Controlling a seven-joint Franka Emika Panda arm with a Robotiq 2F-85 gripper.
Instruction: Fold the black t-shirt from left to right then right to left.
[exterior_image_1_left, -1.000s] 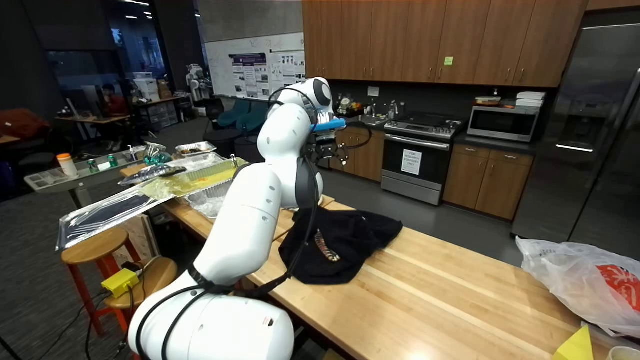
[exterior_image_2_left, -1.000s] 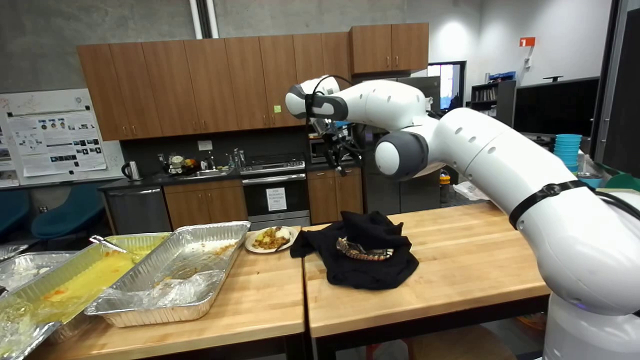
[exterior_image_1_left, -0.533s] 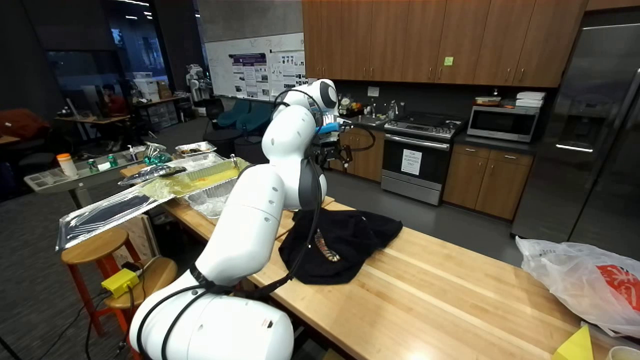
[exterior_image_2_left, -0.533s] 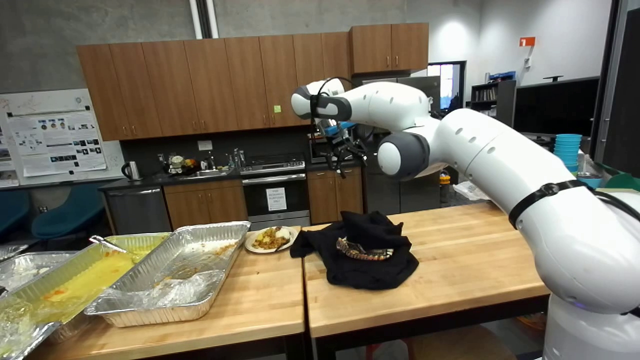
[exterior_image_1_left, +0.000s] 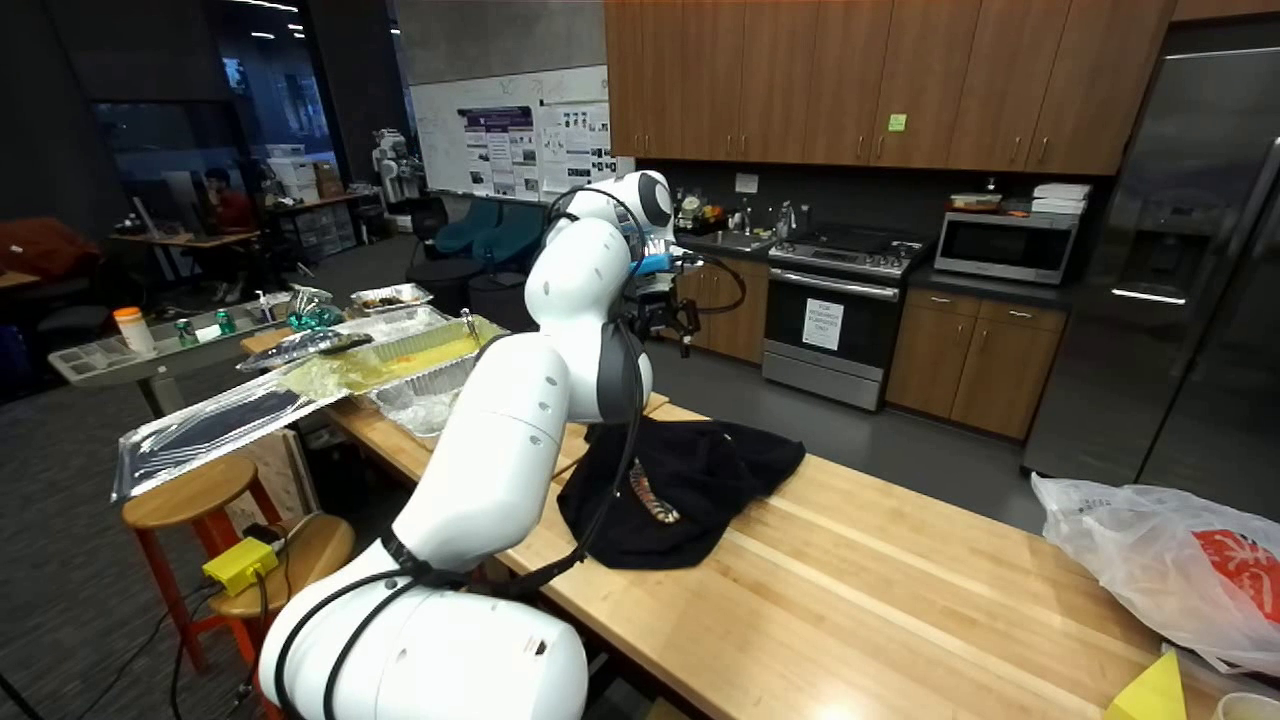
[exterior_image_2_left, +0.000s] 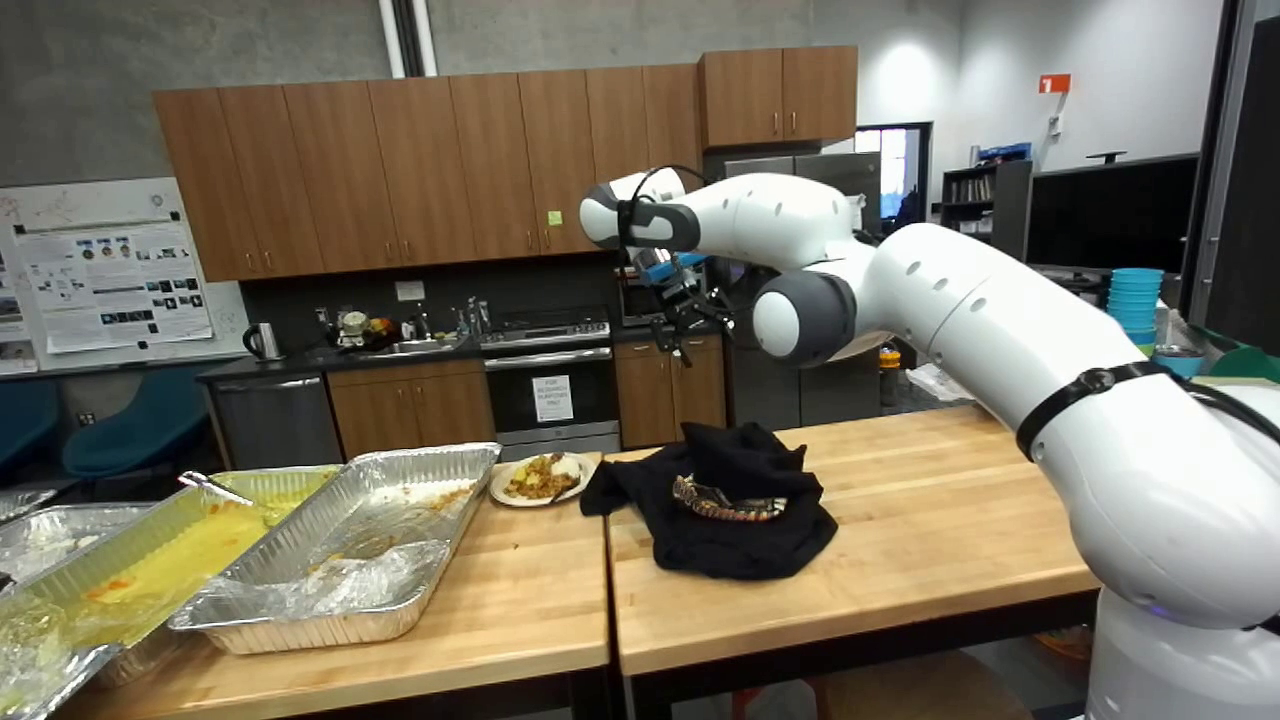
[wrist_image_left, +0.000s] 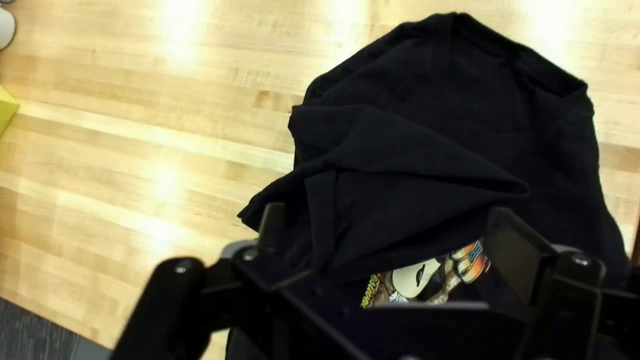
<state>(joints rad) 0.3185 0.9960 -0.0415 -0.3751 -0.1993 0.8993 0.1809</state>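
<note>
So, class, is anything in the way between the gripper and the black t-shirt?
Nothing visible is. Between the fingers of the open gripper, the wrist view shows the black t-shirt directly, with no other object covering it. In both exterior views, the gripper hangs higher, apart from it.

your smooth, rounded white arm (exterior_image_1_left: 490, 450) is dotted with small round grey dots (exterior_image_2_left: 940, 284) and banded by dark grey joint rings (exterior_image_2_left: 832, 300). it wears a black buckled strap (exterior_image_2_left: 1098, 381) and loose black cables (exterior_image_1_left: 535, 577), plus a bright blue block (exterior_image_1_left: 655, 263) near its far end. your matte black gripper (wrist_image_left: 387, 210) has silvery screw heads (wrist_image_left: 580, 259); its dark grey fingers (wrist_image_left: 517, 255), blurred here, seem flat-faced.
</note>
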